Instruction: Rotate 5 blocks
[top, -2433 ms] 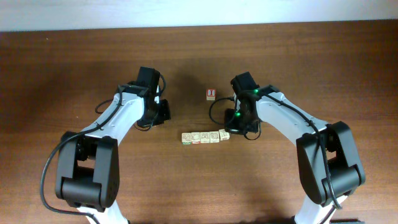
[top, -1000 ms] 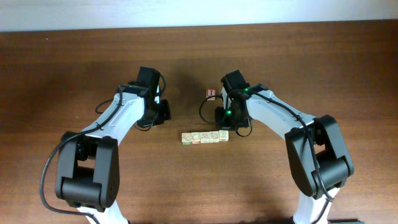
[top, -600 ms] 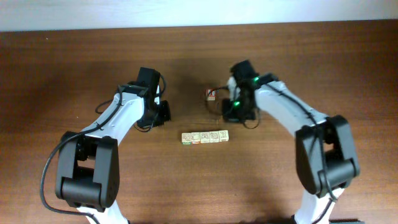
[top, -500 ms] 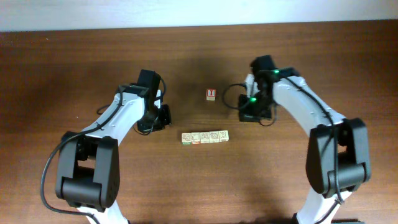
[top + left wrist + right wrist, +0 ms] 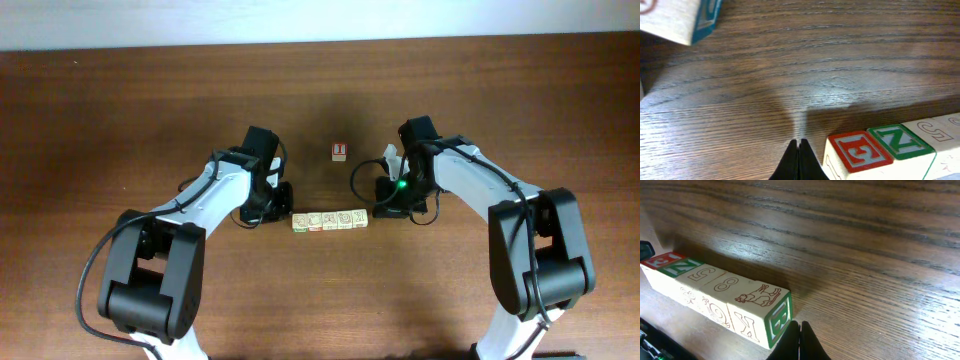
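Several pale wooden blocks (image 5: 330, 220) lie in one straight row, touching side to side. My left gripper (image 5: 283, 209) is shut and empty, its tips low at the row's left end, just left of the red-lettered end block (image 5: 860, 150); a green N block (image 5: 900, 140) comes after it. My right gripper (image 5: 377, 208) is also shut and empty at the right end. In the right wrist view its tips (image 5: 799, 326) sit right beside the end block's green B face (image 5: 779, 321). Whether either gripper touches a block I cannot tell.
A separate cube with a red face (image 5: 340, 151) stands alone behind the row, and another block, pale with a blue side, shows at the top left of the left wrist view (image 5: 680, 17). Bare brown wooden table (image 5: 330, 290) surrounds the row. Both arm bases stand at the front edge.
The left gripper has come right and forward to the row's left end. The right gripper swung away to the right, then came back down to the right end. The row now lies straight.
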Controlling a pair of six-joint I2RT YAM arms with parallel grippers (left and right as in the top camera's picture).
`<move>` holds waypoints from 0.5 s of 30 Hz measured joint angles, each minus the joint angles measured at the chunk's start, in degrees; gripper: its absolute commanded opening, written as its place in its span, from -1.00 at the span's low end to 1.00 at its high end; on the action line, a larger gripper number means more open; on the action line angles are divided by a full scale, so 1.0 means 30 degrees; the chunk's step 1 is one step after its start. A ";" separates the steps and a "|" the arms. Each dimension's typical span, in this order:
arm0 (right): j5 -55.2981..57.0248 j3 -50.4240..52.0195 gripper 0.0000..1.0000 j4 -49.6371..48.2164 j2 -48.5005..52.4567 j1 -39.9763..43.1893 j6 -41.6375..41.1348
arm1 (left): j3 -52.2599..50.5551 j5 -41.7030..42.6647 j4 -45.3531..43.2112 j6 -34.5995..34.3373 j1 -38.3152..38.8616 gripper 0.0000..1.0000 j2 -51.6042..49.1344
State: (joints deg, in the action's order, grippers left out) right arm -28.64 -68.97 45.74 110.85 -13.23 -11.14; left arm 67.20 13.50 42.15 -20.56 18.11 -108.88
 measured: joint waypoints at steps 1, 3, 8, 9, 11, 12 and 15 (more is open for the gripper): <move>-0.0007 0.0000 -0.92 0.0000 0.0000 0.0000 0.0000 | -0.0015 0.0138 -0.0073 0.0000 0.0000 -1.00 0.0000; -0.0007 0.0000 -0.92 0.0000 0.0000 0.0000 0.0000 | -0.0015 0.0954 -0.0459 0.0000 0.0000 -1.00 0.0000; -0.0146 0.0000 -0.92 0.0000 0.0000 0.0000 0.0000 | -0.0015 0.1588 -0.0495 0.0000 0.0051 -1.00 0.0000; -0.0131 0.0000 -0.92 -0.0007 0.0000 0.0000 0.0000 | -0.0015 0.1370 -0.0539 0.0000 0.0051 -1.00 0.0000; 0.0423 -0.0313 -0.92 0.0736 -0.0007 0.0000 -0.0073 | -0.0015 0.0386 -0.0940 0.0000 0.0044 -1.00 0.0000; 0.0765 -0.0699 -0.92 0.1282 -0.0007 0.0000 -0.0095 | -0.0015 -0.0007 -0.1071 0.0000 0.0029 -1.00 0.0000; 0.1858 -0.2863 -0.92 0.2433 -0.0452 -0.0175 -0.0168 | -0.0015 -0.1341 -0.1705 0.0000 -0.0022 -1.00 0.0000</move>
State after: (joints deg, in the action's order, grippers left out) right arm -23.07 -77.56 53.04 109.49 -13.76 -11.64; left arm 67.16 9.47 37.04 -20.56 18.04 -108.88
